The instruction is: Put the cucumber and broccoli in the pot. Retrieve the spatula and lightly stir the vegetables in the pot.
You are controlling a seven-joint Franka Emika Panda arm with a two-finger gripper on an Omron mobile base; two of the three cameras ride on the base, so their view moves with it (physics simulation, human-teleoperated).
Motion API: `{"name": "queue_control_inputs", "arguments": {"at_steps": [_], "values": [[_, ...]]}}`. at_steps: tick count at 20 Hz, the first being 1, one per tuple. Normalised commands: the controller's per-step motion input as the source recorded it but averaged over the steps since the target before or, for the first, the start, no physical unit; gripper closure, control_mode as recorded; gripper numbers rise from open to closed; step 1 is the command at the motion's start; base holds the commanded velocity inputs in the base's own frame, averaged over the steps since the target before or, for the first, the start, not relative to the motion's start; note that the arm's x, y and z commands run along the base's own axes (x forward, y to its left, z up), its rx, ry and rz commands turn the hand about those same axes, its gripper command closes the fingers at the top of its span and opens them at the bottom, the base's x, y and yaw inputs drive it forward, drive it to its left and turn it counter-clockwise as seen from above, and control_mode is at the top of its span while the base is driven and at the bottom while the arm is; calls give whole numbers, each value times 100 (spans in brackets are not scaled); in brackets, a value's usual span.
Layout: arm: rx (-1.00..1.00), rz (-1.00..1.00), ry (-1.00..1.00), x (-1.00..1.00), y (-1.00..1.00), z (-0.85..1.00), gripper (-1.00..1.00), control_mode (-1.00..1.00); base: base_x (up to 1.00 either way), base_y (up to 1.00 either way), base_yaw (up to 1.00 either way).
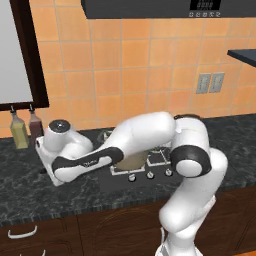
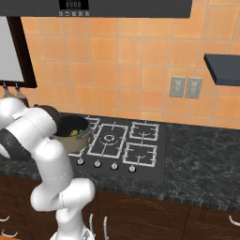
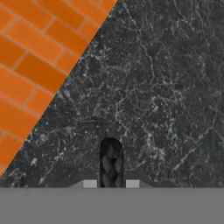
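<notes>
Closest in, gripper (image 3: 111, 164) fingertips closed on the spatula's dark handle, hanging over black speckled counter (image 3: 166, 87), with orange tile floor (image 3: 30, 65) slanting across the upper left of the hand view. Seen from the left base view, white arm (image 1: 145, 135) stretched well left of the cooktop (image 2: 117, 140).

One pot (image 2: 72, 131) on the cooktop's left side. Half hidden behind the arm from the left; from the right, open to sight, with one yellow-green piece of the vegetables (image 2: 73, 133) against the dark inside and any second piece too dim to tell.

Four knobs (image 2: 114, 166) countable along the cooktop's front edge from the right, three from the left. Two bottles (image 1: 19, 131) left of the cooktop, against the wall. Two outlets (image 2: 178, 86) on the tiles to the cooktop's right.

Hood display (image 2: 74, 4) above the cooktop and lettering on the forearm too small to read.
</notes>
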Motion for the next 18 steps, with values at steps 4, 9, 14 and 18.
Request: {"name": "queue_control_inputs", "arguments": {"at_steps": [4,9,14,18], "values": [[55,-2,0,-5,-79,100,100,-100,0,0,0],[55,0,0,0,-78,100,100,-100,0,0,0],[56,-2,0,2,-77,100,100,-100,0,0,0],[37,-16,11,56,-97,100,100,-100,0,0,0]]}}
